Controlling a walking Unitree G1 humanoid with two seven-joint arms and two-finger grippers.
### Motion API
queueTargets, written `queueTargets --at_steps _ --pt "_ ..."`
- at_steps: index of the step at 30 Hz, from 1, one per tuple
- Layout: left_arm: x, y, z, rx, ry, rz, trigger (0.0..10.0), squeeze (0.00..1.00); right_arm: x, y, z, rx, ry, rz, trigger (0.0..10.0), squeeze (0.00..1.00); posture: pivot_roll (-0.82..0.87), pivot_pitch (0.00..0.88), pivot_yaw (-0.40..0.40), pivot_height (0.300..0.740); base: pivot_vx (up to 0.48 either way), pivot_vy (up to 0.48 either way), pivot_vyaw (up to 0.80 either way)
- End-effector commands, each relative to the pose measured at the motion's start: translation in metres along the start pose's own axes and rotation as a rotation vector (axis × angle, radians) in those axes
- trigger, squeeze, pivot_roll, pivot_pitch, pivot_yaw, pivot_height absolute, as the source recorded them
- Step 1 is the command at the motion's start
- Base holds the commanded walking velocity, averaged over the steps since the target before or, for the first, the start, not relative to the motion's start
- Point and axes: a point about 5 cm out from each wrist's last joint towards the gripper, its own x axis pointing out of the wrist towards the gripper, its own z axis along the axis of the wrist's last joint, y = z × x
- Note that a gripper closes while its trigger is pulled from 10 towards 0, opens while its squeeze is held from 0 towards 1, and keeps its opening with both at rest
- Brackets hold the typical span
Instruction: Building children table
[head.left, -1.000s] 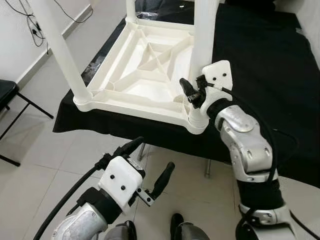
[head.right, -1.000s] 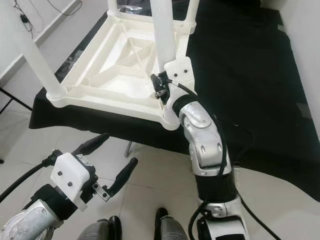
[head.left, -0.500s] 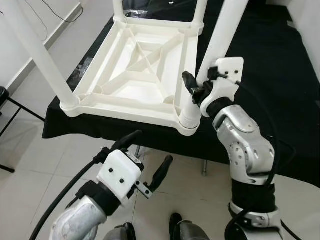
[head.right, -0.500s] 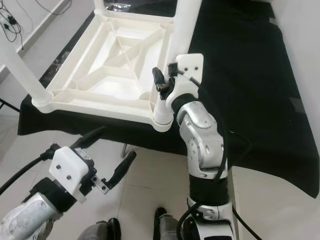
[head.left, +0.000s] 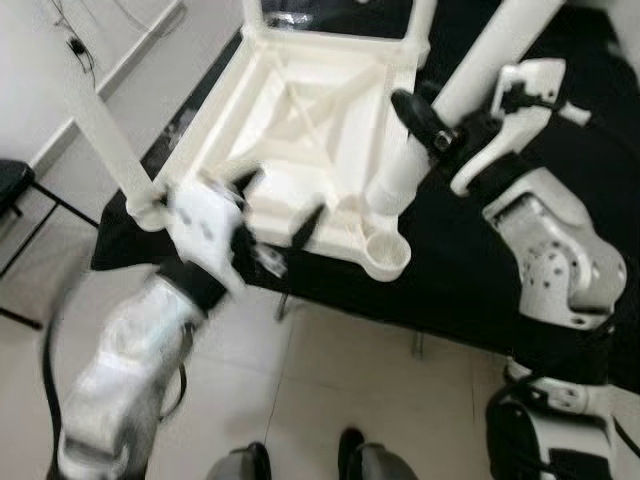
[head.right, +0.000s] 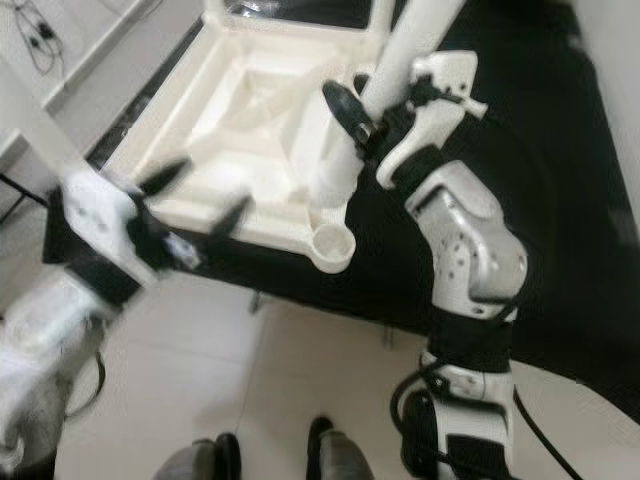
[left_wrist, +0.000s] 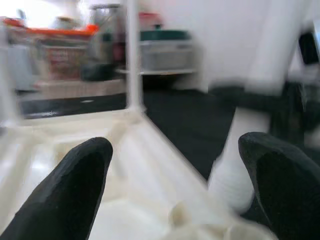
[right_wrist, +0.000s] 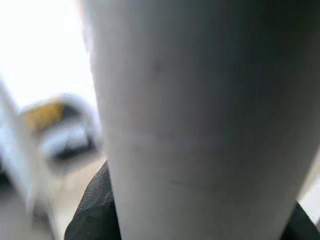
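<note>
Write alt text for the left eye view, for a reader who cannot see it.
The right tool grips a white table leg, tilted beside an empty corner socket of the upturned white children's table on a black cloth. The blurred left tool hangs open over the table's near edge.

One upturned white plastic table top (head.left: 300, 120) on black-clothed desk (head.left: 560, 130). Four white table legs (head.left: 470, 75). Two tools: left (head.left: 275, 215), right (head.left: 450, 125).
</note>
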Motion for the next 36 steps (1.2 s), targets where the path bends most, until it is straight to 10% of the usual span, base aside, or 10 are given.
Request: queueTargets --at_steps 1,7,9,11,12,24,25,26,36 --pt "0.001 -0.003 -0.008 -0.053 0.062 -0.094 10.0 0.0 0.001 0.023 -0.008 -0.055 0.052 0.195 10.0 0.0 0.08 0.179 -0.031 0.74 0.0 0.0 0.0" --pt "0.028 -0.013 0.01 -0.21 0.016 -0.303 10.0 0.0 0.001 0.03 -0.02 -0.026 0.11 0.231 10.0 0.0 0.06 0.151 -0.023 0.74 0.0 0.0 0.0" --pt "0.035 -0.014 0.018 -0.255 -0.021 -0.338 10.0 0.24 0.001 0.032 -0.017 -0.023 0.097 0.249 10.0 0.0 0.06 0.145 -0.019 0.74 0.0 0.0 0.0" --pt "0.037 -0.014 0.021 -0.276 -0.037 -0.353 10.0 0.24 0.001 0.033 -0.015 -0.017 0.09 0.254 10.0 0.0 0.06 0.145 -0.019 0.74 0.0 0.0 0.0" --pt "0.04 -0.015 0.026 -0.329 -0.055 -0.381 10.0 1.0 0.001 0.034 -0.013 -0.019 0.082 0.266 10.0 0.0 0.06 0.145 -0.019 0.74 0.0 0.0 0.0" --pt "0.057 -0.001 0.028 -0.398 -0.006 -0.372 10.0 1.0 -0.01 0.051 0.011 -0.07 -0.025 0.448 10.0 0.0 0.04 0.124 -0.003 0.74 0.0 0.0 0.0" --pt "0.06 0.001 0.023 -0.386 0.036 -0.346 10.0 0.19 -0.007 0.055 0.005 -0.101 0.012 0.456 10.0 0.0 0.05 0.124 -0.004 0.74 0.0 0.0 0.0" --pt "0.061 0.001 0.024 -0.381 0.032 -0.351 10.0 0.0 -0.006 0.056 0.003 -0.108 0.02 0.455 10.0 0.0 0.05 0.122 -0.004 0.74 0.0 0.0 0.0" --pt "0.062 -0.012 0.051 -0.403 -0.039 -0.563 10.0 0.0 0.014 0.034 -0.007 -0.152 0.09 0.265 10.0 0.0 0.06 0.113 -0.003 0.74 0.0 0.0 0.0"
